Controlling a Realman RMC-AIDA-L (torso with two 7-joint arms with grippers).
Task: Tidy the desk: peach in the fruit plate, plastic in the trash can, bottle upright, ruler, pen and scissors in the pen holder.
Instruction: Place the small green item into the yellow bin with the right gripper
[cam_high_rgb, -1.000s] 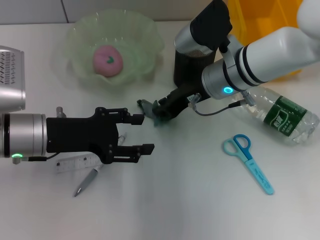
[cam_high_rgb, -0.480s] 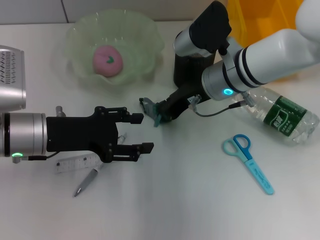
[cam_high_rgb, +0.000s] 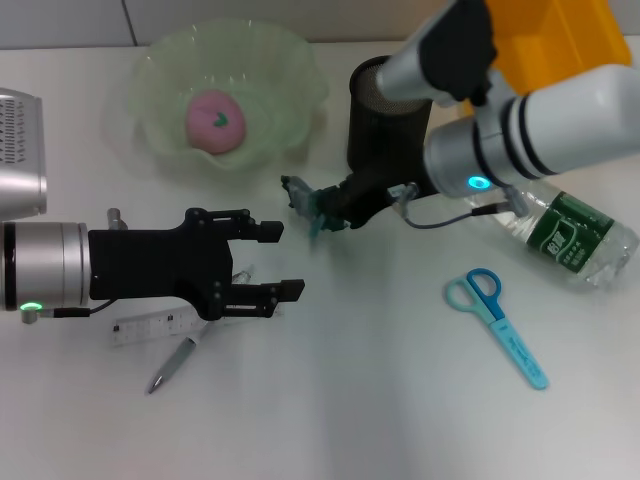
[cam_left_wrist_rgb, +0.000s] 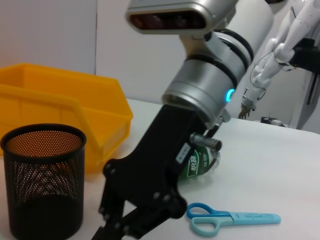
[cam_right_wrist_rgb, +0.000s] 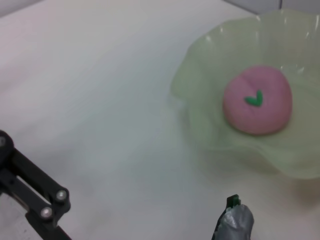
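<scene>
The pink peach (cam_high_rgb: 215, 120), green leaf mark on top, sits in the pale green, wavy-rimmed fruit plate (cam_high_rgb: 285, 65) at the far left of the desk. The right gripper (cam_high_rgb: 312, 208) hangs just in front of the black mesh pen holder (cam_high_rgb: 385, 120), its fingers pinched on a small crumpled scrap of teal plastic (cam_high_rgb: 300, 196). The scrap is held off the desk, near the plate's near-right rim; its shape is hard to make out, half buried in the fingers. In the right wrist view its grey end shows at the edge.

The left gripper (cam_high_rgb: 268, 262) hovers low at near left, black fingers spread apart with nothing between them. Under and behind it lies the clear ruler (cam_high_rgb: 150, 326), partly hidden by the gripper body, and the grey pen (cam_high_rgb: 175, 363) pokes out toward the near side, its upper end covered.

Over on the right the clear bottle (cam_high_rgb: 565, 235) with a green label lies on its side, its neck end hidden behind the right arm. Blue scissors (cam_high_rgb: 497, 322) lie flat, closed, just near of the bottle. The yellow bin (cam_high_rgb: 560, 35) stands at far right, cut off by the frame and the arm.
</scene>
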